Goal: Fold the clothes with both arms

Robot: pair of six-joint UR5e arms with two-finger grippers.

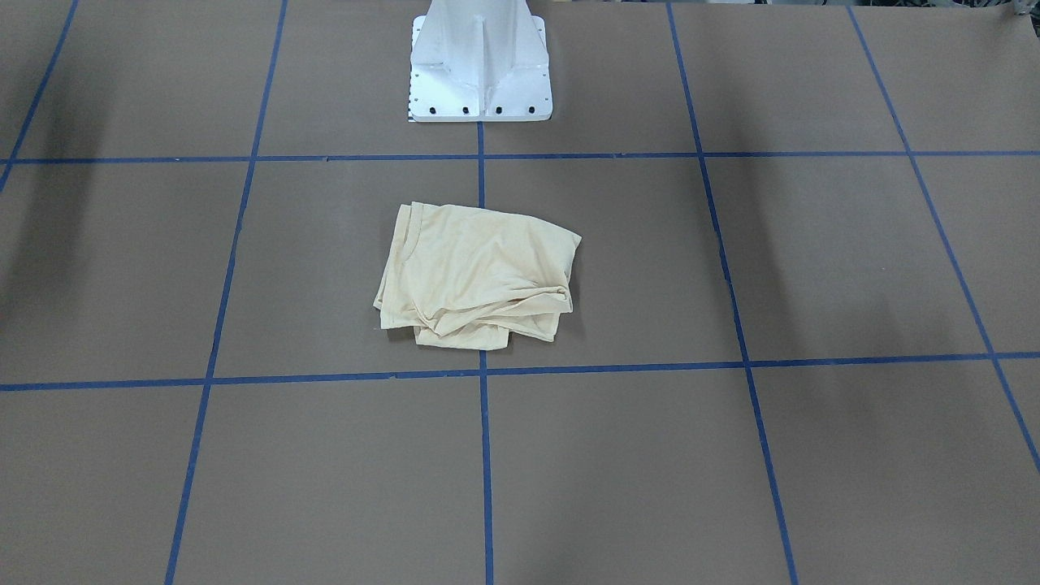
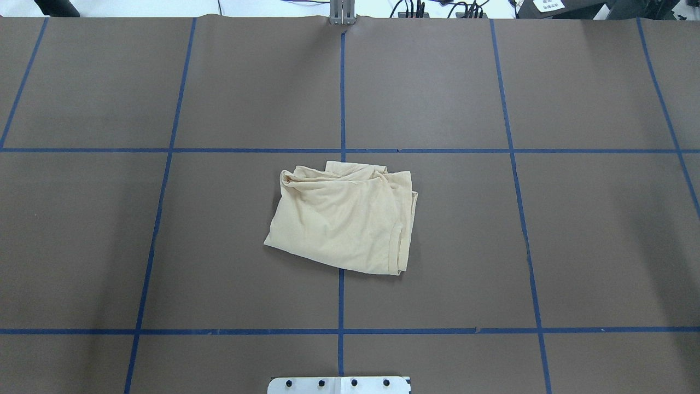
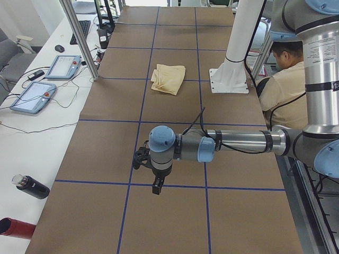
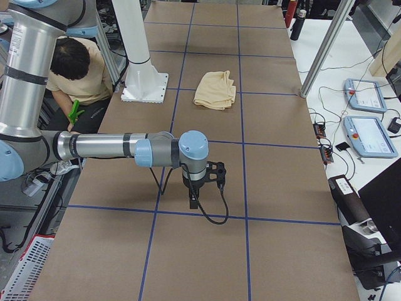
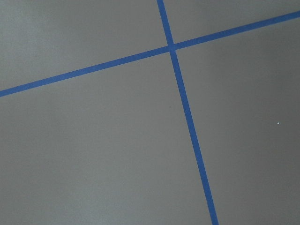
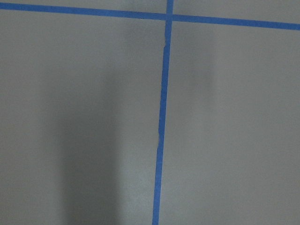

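The pale cream-yellow shirt [image 1: 475,276] lies folded into a rumpled, roughly square bundle at the table's middle, print hidden. It also shows in the overhead view [image 2: 344,219] and both side views [image 3: 168,78] [image 4: 215,89]. My left gripper [image 3: 157,186] hangs over the brown table far from the shirt, seen only in the exterior left view; I cannot tell if it is open or shut. My right gripper [image 4: 192,202] hangs likewise far from the shirt, seen only in the exterior right view; I cannot tell its state. Both wrist views show only table and blue tape.
The white pedestal base [image 1: 479,73] stands behind the shirt. A seated person [image 3: 280,79] is beside the pedestal. Teach pendants [image 3: 63,66], bottles [image 3: 32,186] and a metal post [image 3: 79,37] line the operators' side. Blue tape lines [image 2: 342,150] grid the brown table.
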